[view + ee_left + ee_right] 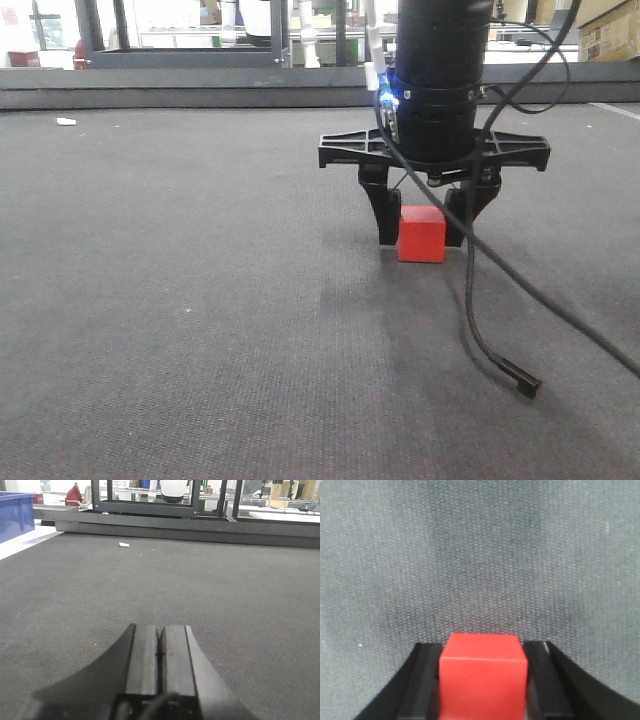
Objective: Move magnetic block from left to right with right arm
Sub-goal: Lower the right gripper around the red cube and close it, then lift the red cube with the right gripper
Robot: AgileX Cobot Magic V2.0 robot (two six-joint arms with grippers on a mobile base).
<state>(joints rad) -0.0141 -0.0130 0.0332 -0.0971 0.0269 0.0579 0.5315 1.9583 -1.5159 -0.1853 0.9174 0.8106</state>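
The magnetic block (421, 234) sits between the right jaws, its red sides flush against both inner pads with no gap visible in the right wrist view (483, 677). These jaws pinch it from either side, pointing straight down from the right arm (440, 80). In the front view the block's lower edge appears to meet the grey table (180, 330), a little below the tips of the jaws, though I cannot tell whether it bears any weight there. A small blue light (387, 97) glows on the arm's casing above the jaws.

A black cable (500, 350) hangs down beside the right jaws, crosses in front of them and ends in a loose plug lying on the table, nearer the camera than the block.

The left jaws are pressed together, only a thin seam showing between them, with nothing held. They hover level, well above the bare grey covering. Well ahead of them lies a white scrap (123, 544). Farther ahead stands a black metal frame (145, 502), and far off to their left a blue bin (15, 515).
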